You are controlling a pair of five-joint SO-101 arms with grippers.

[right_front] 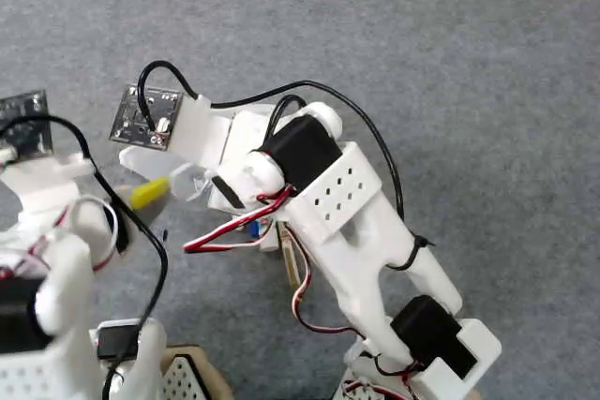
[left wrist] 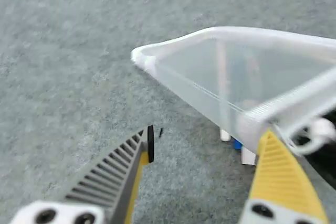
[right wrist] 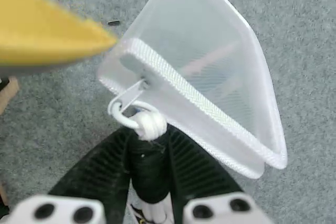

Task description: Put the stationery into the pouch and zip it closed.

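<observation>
- Pouch (right wrist: 210, 66) is right between my claws, over the grey table (left wrist: 63, 51);
- right claw (right wrist: 149, 132) clenched on its zip pull (right wrist: 150, 123);
- left claw (left wrist: 209, 138) wide open, yellow finger (left wrist: 275, 177) touching the pouch's zip end

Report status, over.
Left gripper open beside pouch. Right gripper shut on zip pull. Stationery seen inside pouch.

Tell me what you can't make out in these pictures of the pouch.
Pouch contents: both wrist views, only vague shapes through the mesh.
Pouch, high view: mostly covered by an arm.
White and blue bits: left wrist view, half hidden by pouch and left pincer.
</observation>
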